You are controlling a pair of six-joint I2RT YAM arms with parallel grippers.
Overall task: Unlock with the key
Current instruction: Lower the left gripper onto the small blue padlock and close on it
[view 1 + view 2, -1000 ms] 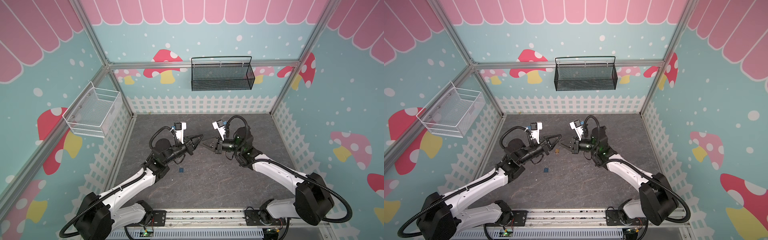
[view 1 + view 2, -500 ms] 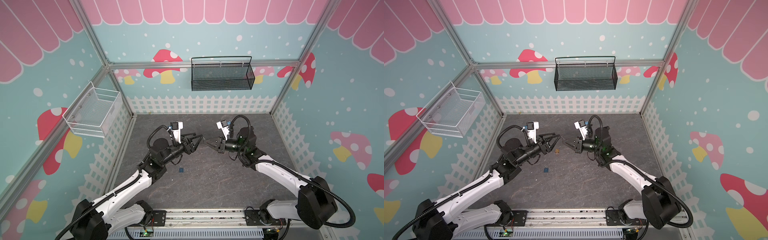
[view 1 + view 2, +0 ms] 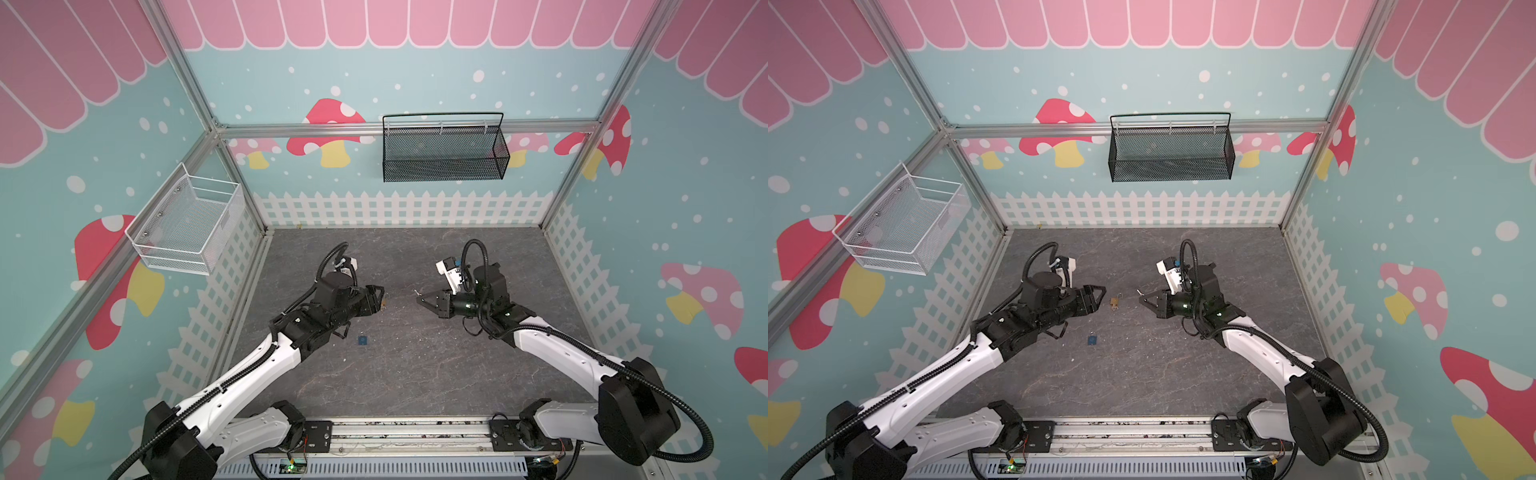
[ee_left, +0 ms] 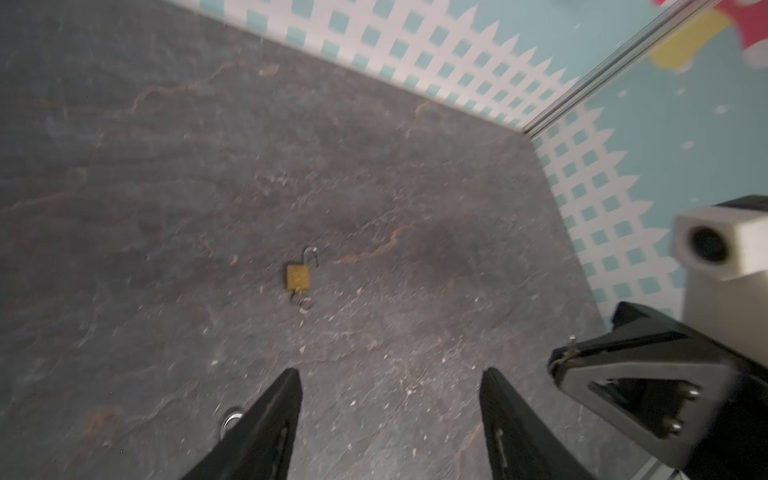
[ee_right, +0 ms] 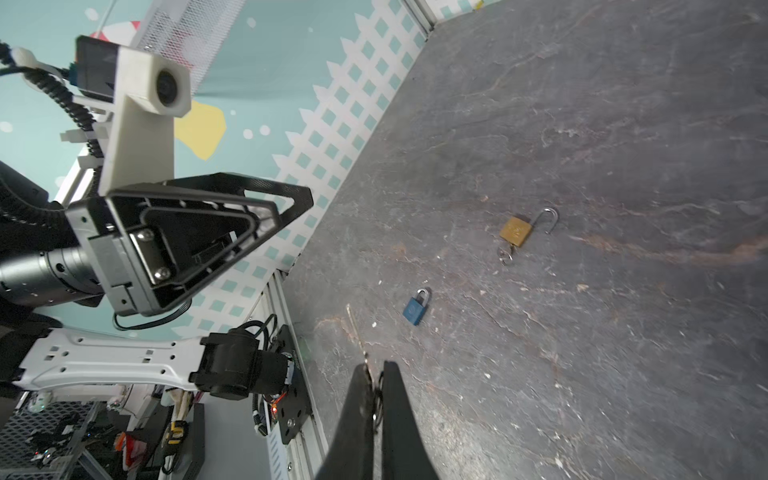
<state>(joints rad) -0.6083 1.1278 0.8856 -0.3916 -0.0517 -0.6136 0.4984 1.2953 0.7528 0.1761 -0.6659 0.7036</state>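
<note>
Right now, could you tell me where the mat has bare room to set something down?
Bare: the far strip of mat along the white fence, and the patch between the blue padlock and the front rail. Crowded: the middle, where the brass padlock lies between the left gripper and right gripper.

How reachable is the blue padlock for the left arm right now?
Probably yes: the blue padlock lies alone on the table close beside the left arm; the left tool is open and empty, and the brass padlock lies apart.
</note>
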